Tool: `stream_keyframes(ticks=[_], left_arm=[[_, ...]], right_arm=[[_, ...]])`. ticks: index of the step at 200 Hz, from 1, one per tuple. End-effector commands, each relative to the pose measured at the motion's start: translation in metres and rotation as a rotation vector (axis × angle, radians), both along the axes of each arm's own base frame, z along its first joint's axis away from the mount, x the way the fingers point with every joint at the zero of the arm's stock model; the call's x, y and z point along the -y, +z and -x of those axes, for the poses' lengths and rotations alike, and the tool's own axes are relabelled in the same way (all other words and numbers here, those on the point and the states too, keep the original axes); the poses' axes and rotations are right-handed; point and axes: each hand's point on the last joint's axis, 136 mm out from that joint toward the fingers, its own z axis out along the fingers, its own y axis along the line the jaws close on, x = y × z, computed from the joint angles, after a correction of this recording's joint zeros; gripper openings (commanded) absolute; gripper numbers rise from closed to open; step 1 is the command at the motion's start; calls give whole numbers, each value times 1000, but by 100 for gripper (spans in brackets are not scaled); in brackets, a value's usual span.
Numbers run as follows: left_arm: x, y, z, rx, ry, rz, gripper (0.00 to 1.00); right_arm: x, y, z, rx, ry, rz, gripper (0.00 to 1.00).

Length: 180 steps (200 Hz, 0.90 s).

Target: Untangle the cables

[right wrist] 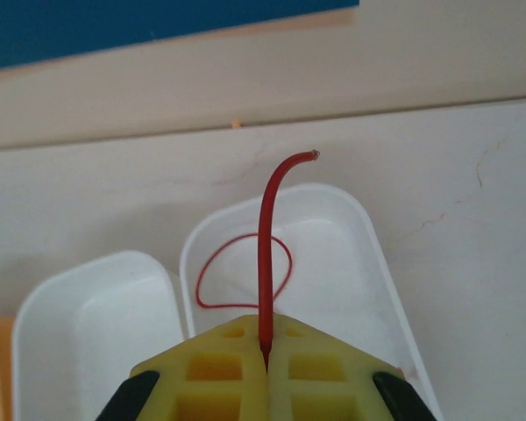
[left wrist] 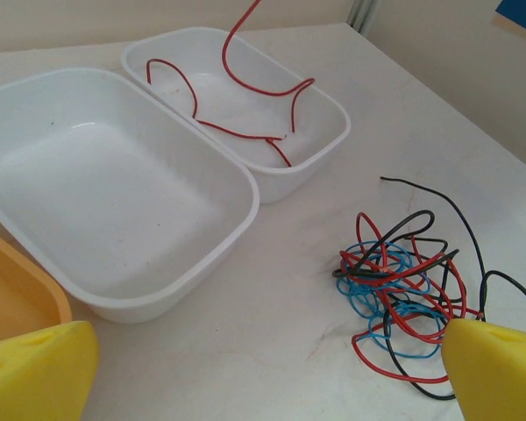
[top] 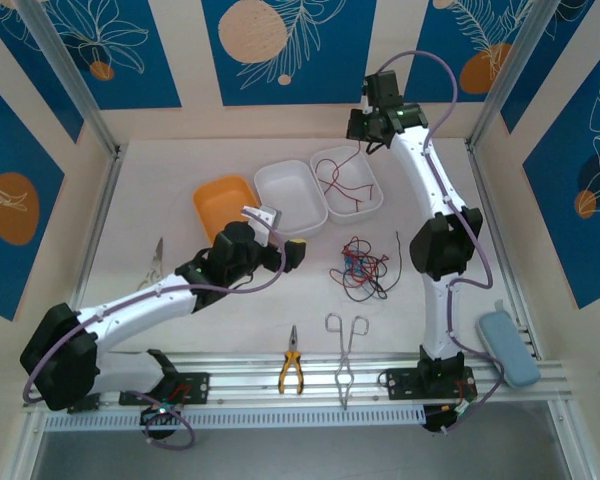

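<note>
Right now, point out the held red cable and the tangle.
held red cable [right wrist: 264, 254], right wrist view, its upright stretch.
tangle [left wrist: 393, 282], left wrist view, its knotted middle.

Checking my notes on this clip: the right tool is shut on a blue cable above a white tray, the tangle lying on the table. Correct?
Not quite: the right tool is shut on a red cable, not blue; the right wrist view shows it. The white tray, tangle and table are as stated.
</note>
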Motion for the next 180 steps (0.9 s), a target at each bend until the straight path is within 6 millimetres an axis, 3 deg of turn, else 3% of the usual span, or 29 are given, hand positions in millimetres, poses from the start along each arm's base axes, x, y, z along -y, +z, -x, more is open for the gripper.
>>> stream_keyframes(ticks=[1, 55, 133, 180], left_arm=[[-9, -3, 1, 0, 24, -17, 100], [-11, -8, 1, -11, 29, -14, 100], [-11, -10, 0, -16, 29, -22, 100], [-9, -10, 0, -19, 21, -19, 100]], right_arm=[[0, -23, -2, -20, 48, 106, 0], [-3, -72, 1, -113, 118, 150, 0], [-10, -131, 8, -277, 217, 79, 0], [-15, -153, 16, -354, 246, -16, 0]])
